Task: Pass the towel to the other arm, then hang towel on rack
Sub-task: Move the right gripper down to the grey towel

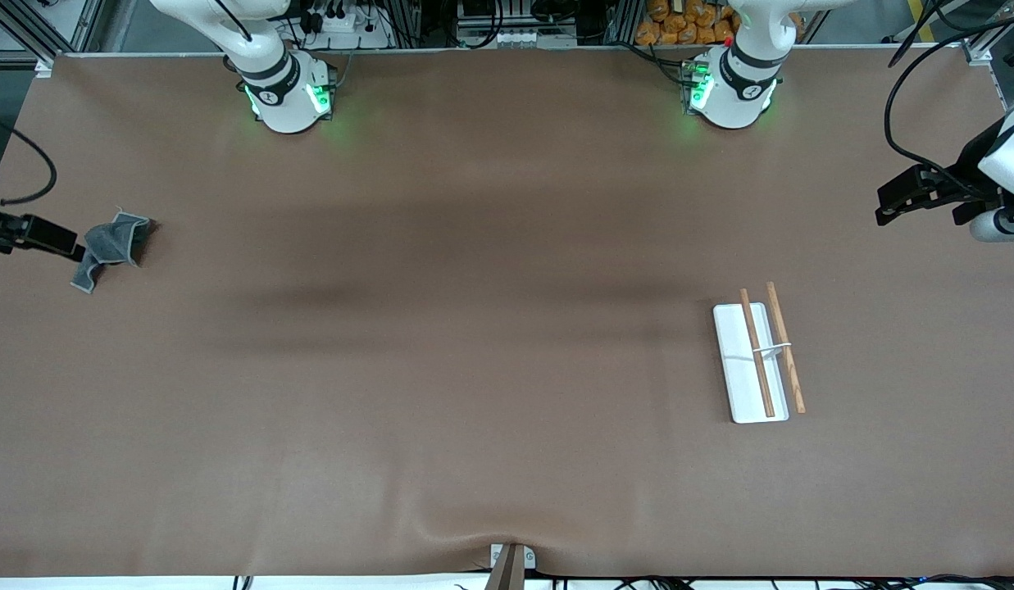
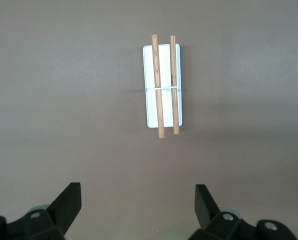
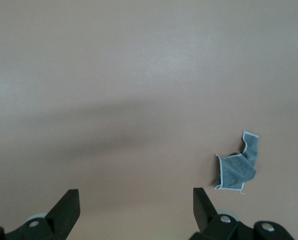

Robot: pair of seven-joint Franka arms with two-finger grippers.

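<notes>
A wide brown table [image 1: 490, 369] fills the room, with two white Franka arms based along one long edge. Neither arm holds anything.

The right arm reaches out to its own end of the table. Its right tool [image 1: 39, 238] hangs just beside the towel, and in the right wrist view its two black fingers [image 3: 64, 210] stand spread wide apart, released, with only bare table between them.

The left arm waits at its own end. Its left tool [image 1: 912, 197] is up over the table's edge, well apart from the rack, and its fingers [image 2: 69, 202] are likewise spread open and empty.

The rack [image 1: 757, 352] lies toward the left arm's end, nearer the front camera than the arm bases: a white base plate with two wooden rods joined by a thin white crosspiece.

The towel [image 1: 109, 246] is a small crumpled grey cloth with a pale stitched edge, lying on the table at the right arm's end, well apart from the rack.

The task looks barely started: the first pickup is still to come. Next, the right tool likely needs to settle over a raised fold of the towel and close on it before carrying it toward the middle for the handover.
</notes>
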